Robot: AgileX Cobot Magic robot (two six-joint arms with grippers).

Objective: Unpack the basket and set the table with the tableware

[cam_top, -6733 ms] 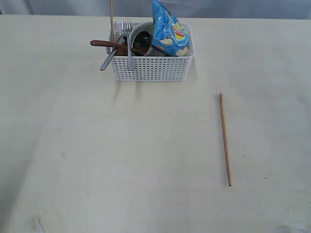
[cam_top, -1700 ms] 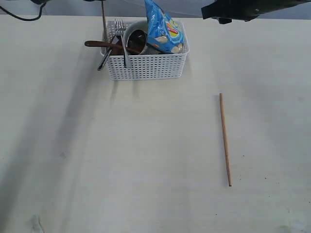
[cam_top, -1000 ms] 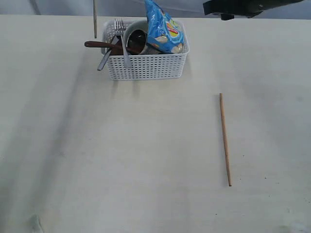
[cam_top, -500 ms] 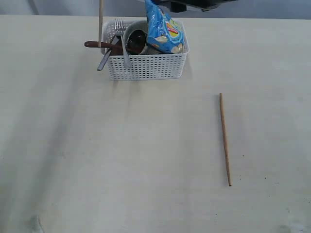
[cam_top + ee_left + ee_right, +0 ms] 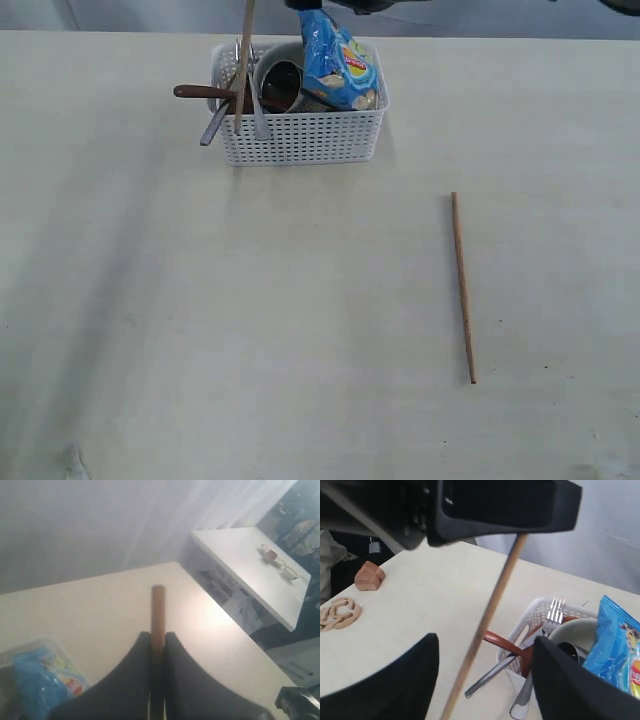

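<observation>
My left wrist view shows the left gripper clenched on 1 chopstick. The exterior view shows that stick tilted across the basket's left end. The right gripper stands released, empty. Only the exterior view shows the other chopstick, which lies on the table well apart from the basket.

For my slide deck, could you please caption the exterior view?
One chopstick lies on the table; the other chopstick hangs tilted by the loaded basket.
</observation>
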